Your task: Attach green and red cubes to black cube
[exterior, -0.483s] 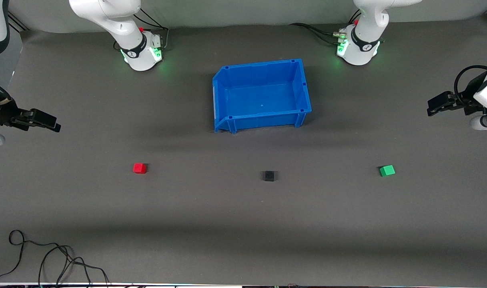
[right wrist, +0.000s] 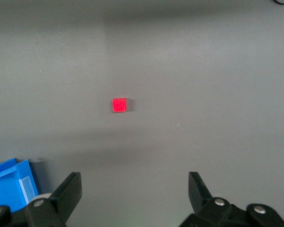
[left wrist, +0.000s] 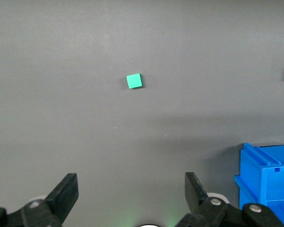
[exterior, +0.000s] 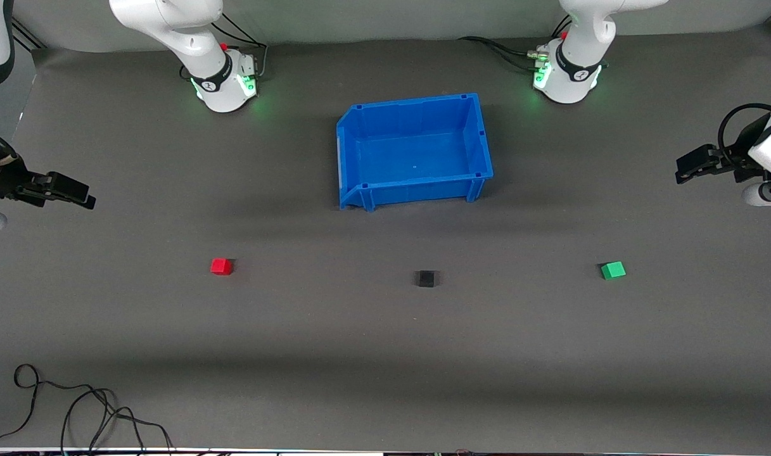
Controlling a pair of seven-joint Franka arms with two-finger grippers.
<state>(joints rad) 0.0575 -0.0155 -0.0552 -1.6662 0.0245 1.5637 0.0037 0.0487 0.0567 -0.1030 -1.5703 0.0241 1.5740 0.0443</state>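
Three cubes sit on the dark grey counter [exterior: 385,354] in a rough row, all nearer the front camera than the blue bin [exterior: 414,152], none touching another. Black cube [exterior: 426,278] is just nearer the camera than the bin's front wall, roughly in line with the bin's middle. Red cube [exterior: 220,266] lies well apart from the black cube, toward the right arm's end of the counter. Green cube [exterior: 612,270] lies well apart from the black cube, toward the left arm's end. Nothing is attached yet. The bin holds nothing visible.

Left end effector [exterior: 694,166] hangs in the air over the counter's edge at the left arm's end, well apart from the bin, released: in the left wrist view its fingers [left wrist: 64,196] are spread wide with bare counter between them, and the green cube [left wrist: 134,81] sits alone on the counter ahead.

Right end effector [exterior: 65,190] hangs over the counter's edge at the right arm's end, also released: in the right wrist view its fingers [right wrist: 68,191] are wide apart and hold nothing, red cube [right wrist: 119,105] alone ahead.

A loose black cable [exterior: 75,411] lies at the counter's edge nearest the camera, at the right arm's end.
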